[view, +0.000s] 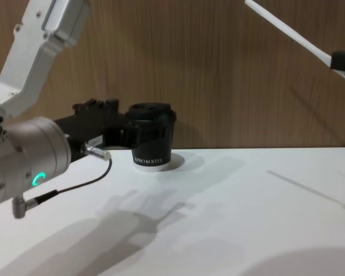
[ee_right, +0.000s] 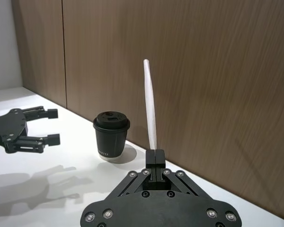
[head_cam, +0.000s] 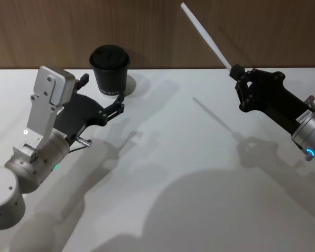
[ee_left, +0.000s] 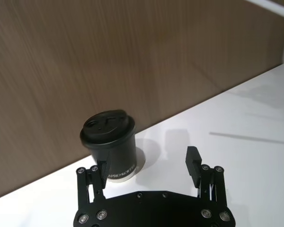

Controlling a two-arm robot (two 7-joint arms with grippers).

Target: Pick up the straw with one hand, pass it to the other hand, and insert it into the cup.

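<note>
Right gripper [head_cam: 234, 70] clamps the thin, straight white straw [head_cam: 206, 35].

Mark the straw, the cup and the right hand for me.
straw [head_cam: 207, 37]: head view, middle of its shaft.
cup [head_cam: 111, 79]: head view, on its side wall.
right hand [head_cam: 235, 70]: head view, between the fingertips gripping the straw.

Head looks down, chest across; all 4 share the cup [head_cam: 109, 70].

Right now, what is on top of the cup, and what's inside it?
A black plastic lid sits on the cup; nothing else rests on it. The lid covers the inside, so any contents cannot be seen. The straw is held in the air by the right hand.
</note>
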